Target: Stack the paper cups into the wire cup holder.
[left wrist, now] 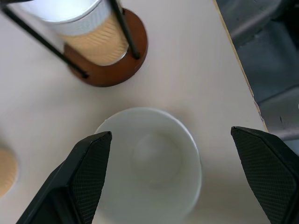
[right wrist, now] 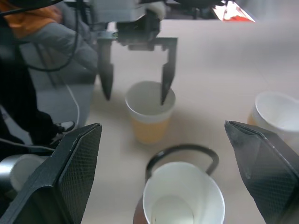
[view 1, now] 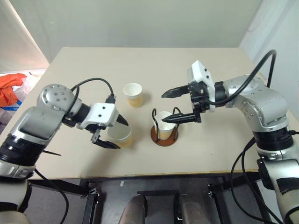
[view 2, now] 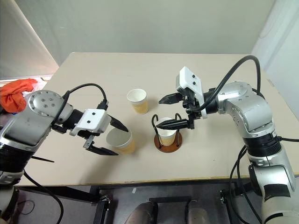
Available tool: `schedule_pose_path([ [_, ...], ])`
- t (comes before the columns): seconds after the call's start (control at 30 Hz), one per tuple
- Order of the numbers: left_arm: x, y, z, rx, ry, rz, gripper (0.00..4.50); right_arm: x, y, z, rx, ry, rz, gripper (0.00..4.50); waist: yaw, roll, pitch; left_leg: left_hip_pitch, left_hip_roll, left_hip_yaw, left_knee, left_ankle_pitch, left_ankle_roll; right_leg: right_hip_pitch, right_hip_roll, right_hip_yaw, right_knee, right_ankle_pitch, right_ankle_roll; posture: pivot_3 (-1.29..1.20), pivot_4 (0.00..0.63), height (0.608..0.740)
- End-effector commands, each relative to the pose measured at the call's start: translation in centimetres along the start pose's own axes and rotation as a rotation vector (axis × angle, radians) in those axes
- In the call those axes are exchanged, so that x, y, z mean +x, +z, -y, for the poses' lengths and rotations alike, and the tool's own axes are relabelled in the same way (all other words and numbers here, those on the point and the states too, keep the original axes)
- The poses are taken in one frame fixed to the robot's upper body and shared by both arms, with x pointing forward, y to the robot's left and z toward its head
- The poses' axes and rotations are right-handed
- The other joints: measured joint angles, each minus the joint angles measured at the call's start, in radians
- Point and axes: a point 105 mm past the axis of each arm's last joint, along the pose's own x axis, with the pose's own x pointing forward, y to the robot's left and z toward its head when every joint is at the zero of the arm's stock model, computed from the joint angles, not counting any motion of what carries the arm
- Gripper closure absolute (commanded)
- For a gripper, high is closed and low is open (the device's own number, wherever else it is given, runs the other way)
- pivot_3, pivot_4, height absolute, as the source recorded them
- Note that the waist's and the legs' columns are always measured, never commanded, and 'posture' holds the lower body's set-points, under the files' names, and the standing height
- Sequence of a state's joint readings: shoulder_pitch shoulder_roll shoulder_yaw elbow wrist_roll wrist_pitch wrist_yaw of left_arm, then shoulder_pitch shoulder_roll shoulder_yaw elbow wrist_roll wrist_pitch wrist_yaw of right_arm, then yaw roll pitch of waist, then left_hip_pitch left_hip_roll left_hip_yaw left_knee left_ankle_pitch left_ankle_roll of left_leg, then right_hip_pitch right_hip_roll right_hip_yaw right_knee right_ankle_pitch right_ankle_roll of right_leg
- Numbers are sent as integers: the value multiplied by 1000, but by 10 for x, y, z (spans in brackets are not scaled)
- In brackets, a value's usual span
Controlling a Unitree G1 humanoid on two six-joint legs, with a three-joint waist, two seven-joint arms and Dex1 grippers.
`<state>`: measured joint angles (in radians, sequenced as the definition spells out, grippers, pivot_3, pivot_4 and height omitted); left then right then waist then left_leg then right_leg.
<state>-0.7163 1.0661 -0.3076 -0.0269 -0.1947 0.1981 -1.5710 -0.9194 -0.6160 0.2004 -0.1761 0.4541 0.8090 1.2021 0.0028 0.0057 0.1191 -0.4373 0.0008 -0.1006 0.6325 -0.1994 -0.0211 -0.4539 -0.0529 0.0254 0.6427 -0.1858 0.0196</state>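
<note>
Left pincer (view 1: 111, 132), spread apart, straddles a cup (view 1: 120, 134) near the worktop's (view 1: 210, 154) six-o'clock edge. Right pincer (view 1: 175, 106), also spread, brackets the cup (view 1: 163, 122) in the holder (view 1: 164, 138). The third cup (view 1: 133, 94) stands free at eleven o'clock of the holder.

three paper cups (view 1: 132, 94) (one larger than the other two), one wire cup holder (view 1: 164, 136), one table (view 1: 210, 60)

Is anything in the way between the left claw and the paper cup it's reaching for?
Nothing visible. The open left claw already straddles the pale tan paper cup, with bare table around them.
</note>
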Motion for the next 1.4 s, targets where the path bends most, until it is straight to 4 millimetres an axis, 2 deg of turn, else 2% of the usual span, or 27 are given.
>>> schedule_pose_path([
  [0.03,9,-10,5,53,-43,-52,181,-11,12,-1,-40,-46,25,14,0,0,0,0,0,0,0,0,0,0,0,0,0,0,0,0,150,740],
  [0.13,13,-16,4,71,-52,-76,788,-15,10,0,-43,-65,11,0,0,0,0,0,0,0,0,0,0,0,0,0,0,0,1,0,150,740],
  [0.17,13,-17,4,72,-56,-77,1258,-17,10,0,-46,-70,4,0,0,0,0,0,0,0,1,0,0,0,0,0,0,1,1,0,150,740],
  [0.33,15,-18,0,81,-59,-77,2918,-28,7,6,-59,-112,-30,0,1,0,0,0,0,0,3,0,0,1,0,0,0,1,2,0,150,740],
  [0.47,11,-10,-6,105,-62,-51,4434,-39,4,7,-62,-138,-46,0,3,0,0,-1,0,0,4,0,0,1,0,0,1,1,2,0,150,740],
  [0.63,-9,8,-25,129,-23,-5,4480,-61,-2,2,-137,-169,-29,0,10,0,0,-3,-1,-1,6,-1,2,1,0,-1,0,2,3,0,150,740],
  [0.67,-17,16,-31,140,-3,23,4480,-70,-1,0,-140,-172,-4,0,10,-1,0,-3,-1,-1,7,-1,2,1,0,0,0,2,4,0,150,740],
  [0.73,-37,40,-44,184,43,96,4480,-93,2,-13,-134,-166,77,0,14,-1,0,-4,-1,-1,7,-1,2,1,0,-1,-1,2,5,0,150,740],
  [0.83,-61,85,-59,296,84,206,4480,-126,1,-22,-129,-278,134,0,25,-2,1,-9,-1,-3,9,-1,3,1,0,-2,-5,3,7,0,150,740],
  [0.93,-71,115,-66,388,84,272,4480,-141,-1,-33,-114,-333,136,0,25,-1,1,-12,-2,-2,10,-3,5,2,-1,-1,-13,6,13,0,150,740],
  [1.0,-69,143,-65,469,30,342,4480,-150,-2,-47,-75,-355,124,0,25,0,1,-15,-3,-1,13,-4,7,2,-1,-1,-16,7,18,0,150,740],
  [1.07,-59,153,-62,515,-31,349,4480,-152,-4,-57,-43,-360,104,0,28,0,1,-16,-4,0,15,-5,7,3,-2,0,-16,7,22,0,150,740],
  [1.2,-22,153,-61,585,-164,279,4480,-157,-10,-69,9,-399,71,0,27,0,1,-16,-6,1,19,-9,12,6,-4,3,-18,6,30,0,150,740],
  [1.4,2,146,-66,644,-224,215,4480,-148,-4,-75,-4,-417,86,0,19,1,3,-17,-4,4,31,-12,15,8,-2,3,-18,8,39,0,150,740],
])
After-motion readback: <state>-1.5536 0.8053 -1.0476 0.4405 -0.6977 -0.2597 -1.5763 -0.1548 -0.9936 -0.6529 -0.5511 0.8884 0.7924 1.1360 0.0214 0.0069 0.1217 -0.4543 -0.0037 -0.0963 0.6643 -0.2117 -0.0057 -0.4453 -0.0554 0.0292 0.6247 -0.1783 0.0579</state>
